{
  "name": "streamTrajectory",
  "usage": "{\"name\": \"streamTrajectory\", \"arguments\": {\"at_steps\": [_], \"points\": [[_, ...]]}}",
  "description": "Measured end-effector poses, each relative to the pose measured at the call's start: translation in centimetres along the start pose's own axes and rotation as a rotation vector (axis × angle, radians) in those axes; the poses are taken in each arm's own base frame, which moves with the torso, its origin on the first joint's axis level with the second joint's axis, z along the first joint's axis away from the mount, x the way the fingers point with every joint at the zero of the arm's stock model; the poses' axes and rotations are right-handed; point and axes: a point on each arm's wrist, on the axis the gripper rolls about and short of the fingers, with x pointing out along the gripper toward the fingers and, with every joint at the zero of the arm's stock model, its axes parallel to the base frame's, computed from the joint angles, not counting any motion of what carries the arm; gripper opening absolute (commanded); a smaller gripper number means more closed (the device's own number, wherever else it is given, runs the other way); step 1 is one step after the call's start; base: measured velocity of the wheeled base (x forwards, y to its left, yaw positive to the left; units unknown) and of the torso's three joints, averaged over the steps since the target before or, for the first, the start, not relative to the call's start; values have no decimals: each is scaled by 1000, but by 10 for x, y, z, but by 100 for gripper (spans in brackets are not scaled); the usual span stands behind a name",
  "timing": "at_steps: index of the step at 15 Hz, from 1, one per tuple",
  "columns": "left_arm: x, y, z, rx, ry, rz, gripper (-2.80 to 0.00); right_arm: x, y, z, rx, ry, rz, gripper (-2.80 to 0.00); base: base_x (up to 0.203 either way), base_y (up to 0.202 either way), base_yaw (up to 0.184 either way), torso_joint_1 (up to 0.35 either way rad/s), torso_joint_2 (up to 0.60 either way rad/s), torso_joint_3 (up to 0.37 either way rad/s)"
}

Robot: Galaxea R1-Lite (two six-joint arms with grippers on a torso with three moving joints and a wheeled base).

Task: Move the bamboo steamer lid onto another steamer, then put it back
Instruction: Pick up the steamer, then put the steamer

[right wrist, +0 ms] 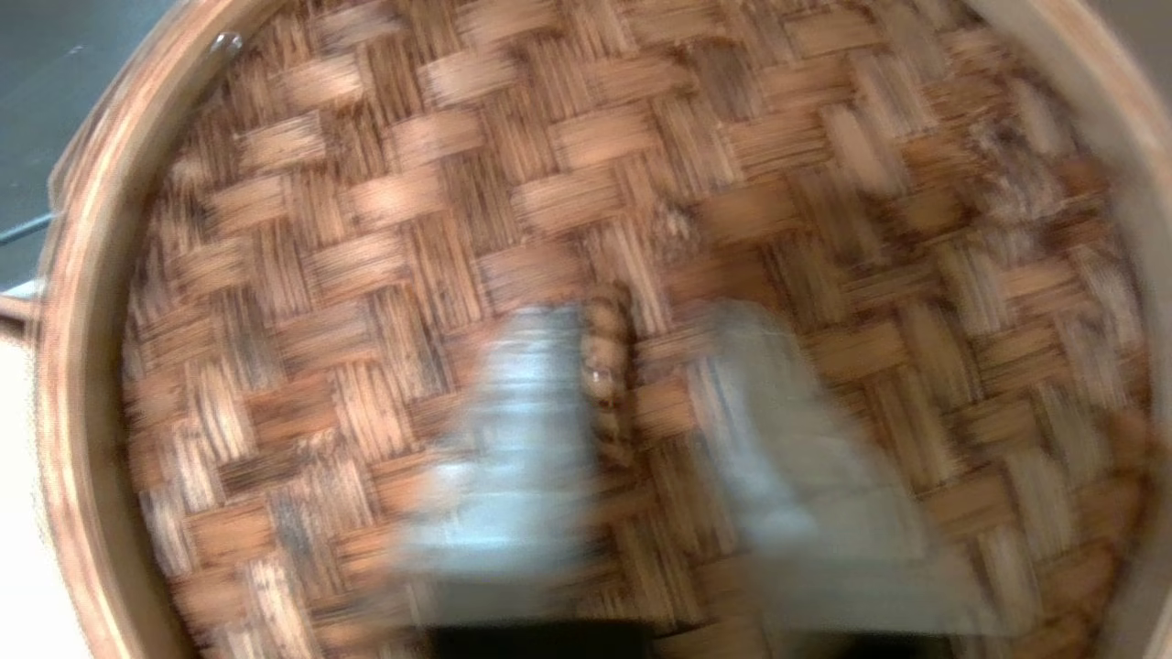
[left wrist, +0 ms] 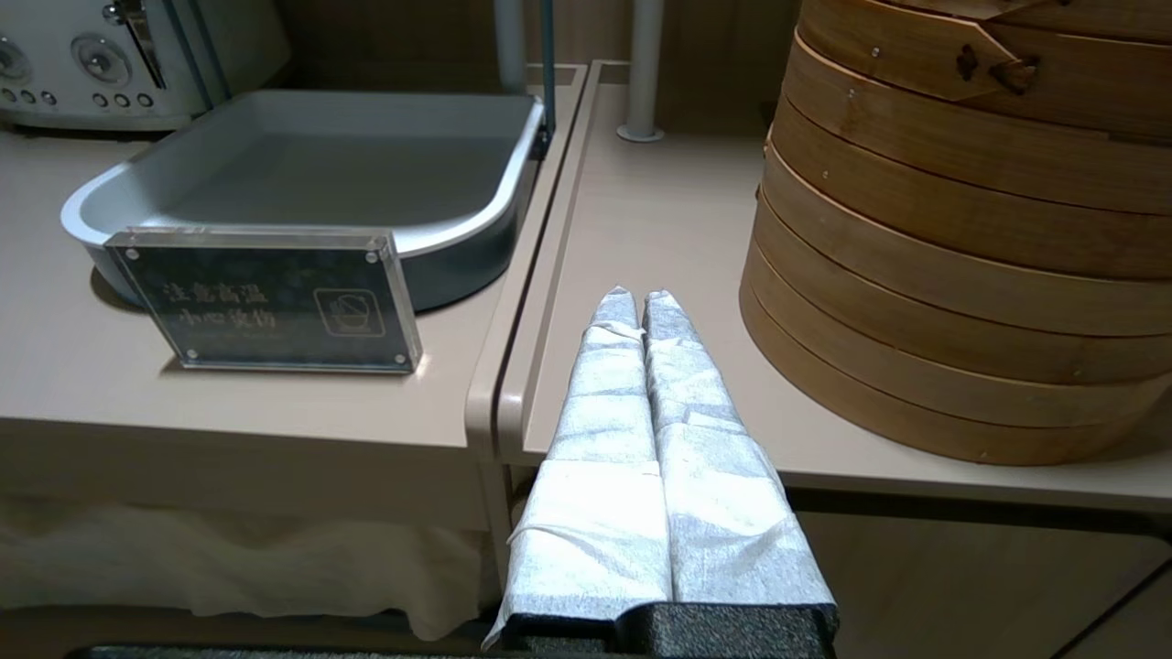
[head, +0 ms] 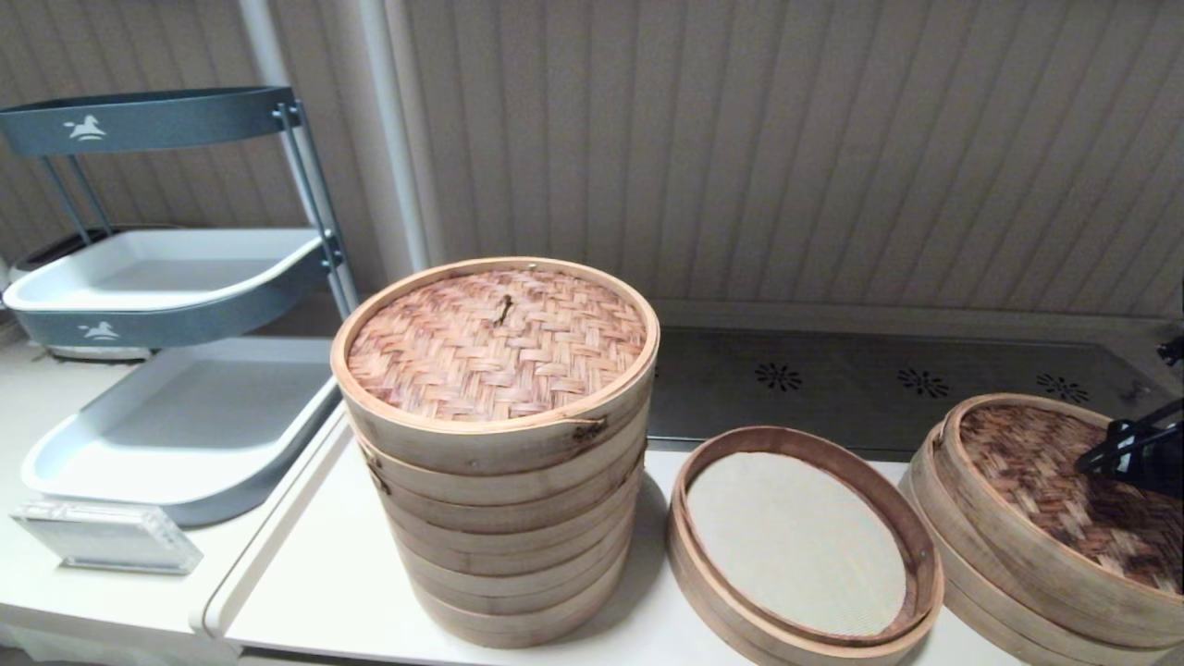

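Note:
The bamboo steamer lid [head: 1045, 490] [right wrist: 366, 229], dark-brown woven with a pale hoop rim, lies on a low steamer base [head: 962, 578] at the table's far right. My right gripper [head: 1110, 450] [right wrist: 636, 316] hangs just above the lid's centre, open. Its padded fingers [right wrist: 522, 412] straddle the small twisted knot [right wrist: 604, 366], which sits close to one finger. The other steamer [head: 786, 433], a low ring with a beige mesh liner, stands uncovered just left of the lid. My left gripper [left wrist: 639, 297] is shut and empty at the table's front edge, left of the tall steamer.
A tall many-tiered pale steamer [head: 504, 499] [left wrist: 961, 229] with a reddish-tan woven lid [head: 495, 342] stands at centre. A grey tiered tray rack [head: 166, 277] and an acrylic sign [head: 102, 536] [left wrist: 265, 297] sit on the left counter. A dark glass panel [head: 879, 379] runs behind.

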Motion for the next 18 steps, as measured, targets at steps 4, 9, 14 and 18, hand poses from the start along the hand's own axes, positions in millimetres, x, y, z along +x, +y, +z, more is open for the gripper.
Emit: {"name": "streamTrajectory", "arguments": {"at_steps": [4,9,14,18], "points": [[0,0,0,0,0,0,-280,0,0,-3,1,3,5,-280,0,0,0,0,0,0],[0,0,0,0,0,0,-280,-1,0,0,5,-22,4,-280,0,0,0,0,0,0],[0,0,0,0,0,1,-280,-17,0,9,5,-89,2,-280,0,0,0,0,0,0],[0,0,0,0,0,0,-280,-23,1,13,3,-116,4,-280,0,0,0,0,0,0]]}}
